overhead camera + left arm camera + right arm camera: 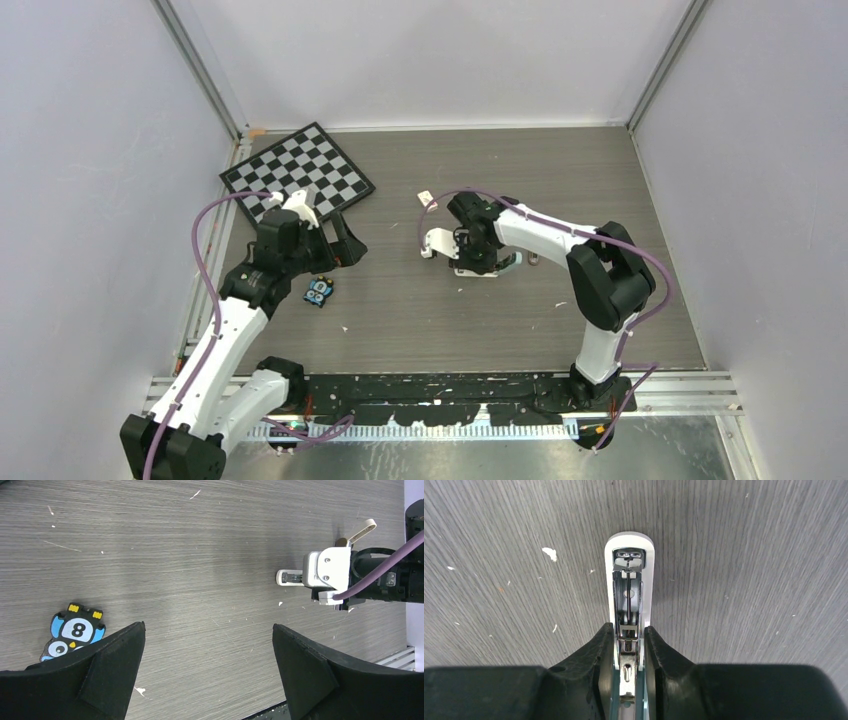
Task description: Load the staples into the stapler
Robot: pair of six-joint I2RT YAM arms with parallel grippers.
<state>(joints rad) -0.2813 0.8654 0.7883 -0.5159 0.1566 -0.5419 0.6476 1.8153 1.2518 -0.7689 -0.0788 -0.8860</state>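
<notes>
On the counter (400, 310), the right claw (629, 629) pinches the stapler (629, 560) by its sides; it seems light, hard and slippery, while the left claw (208, 627) is spread wide.

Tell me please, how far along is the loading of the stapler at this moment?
Early stage. Done: the stapler lies opened, its metal channel exposed. In hand: the right end effector is shut on the stapler's rear part. Left: the channel shows only its rod, no staples, and the left end effector is open and holds nothing, so a strip must be picked up, laid in, and the top closed.
</notes>
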